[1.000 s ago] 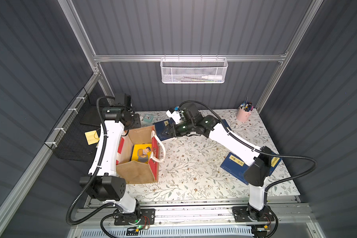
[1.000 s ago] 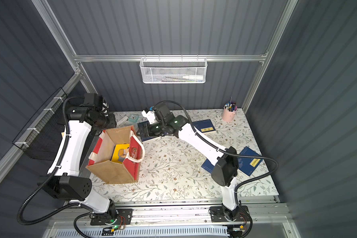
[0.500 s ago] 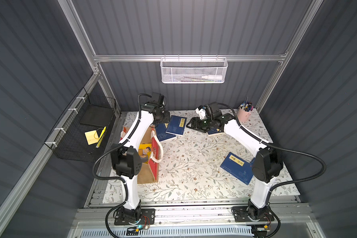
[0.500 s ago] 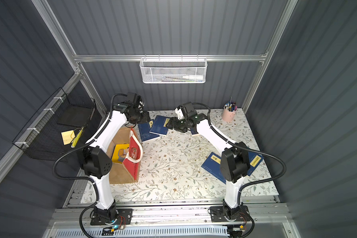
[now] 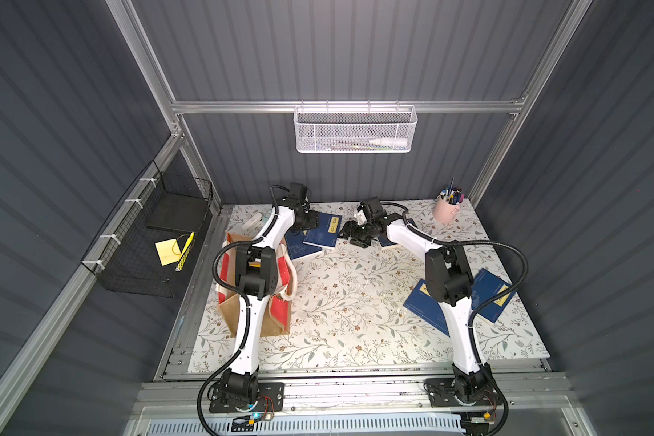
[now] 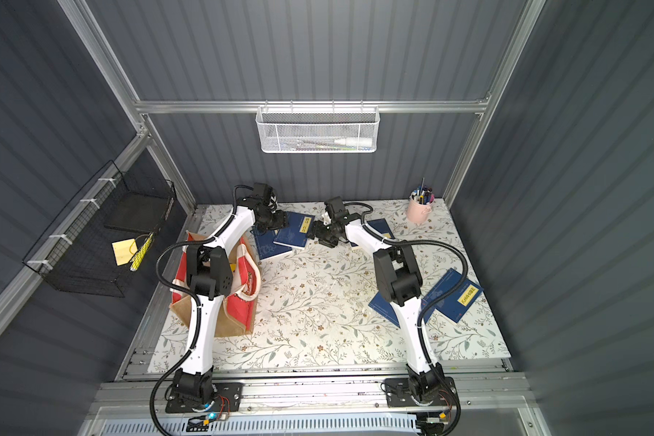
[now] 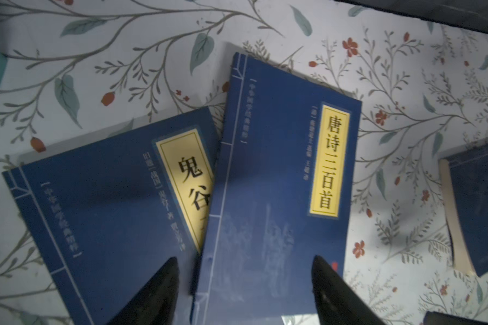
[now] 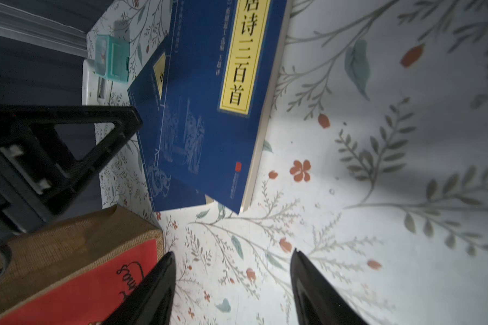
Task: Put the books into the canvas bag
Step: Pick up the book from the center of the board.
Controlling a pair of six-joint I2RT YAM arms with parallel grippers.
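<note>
Toward the back of the floral desk (image 5: 355,302), near the boxy tan jute canvas bag (image 5: 282,315), a thin navy paperback (image 7: 279,183) with a yellow label lies across another navy paperback (image 7: 102,219); the left hand (image 7: 244,259), spread and empty above it, is best closed on its raised edge, the right hand (image 8: 233,251), also spread and empty, closed on the book's right edge.

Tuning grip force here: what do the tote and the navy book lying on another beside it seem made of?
Canvas bag: apparently coarse woven jute, matte tan; the weave shows, beside a smoother red panel. Navy book: likely a paperback, smooth card cover, cream page edges along one side.
</note>
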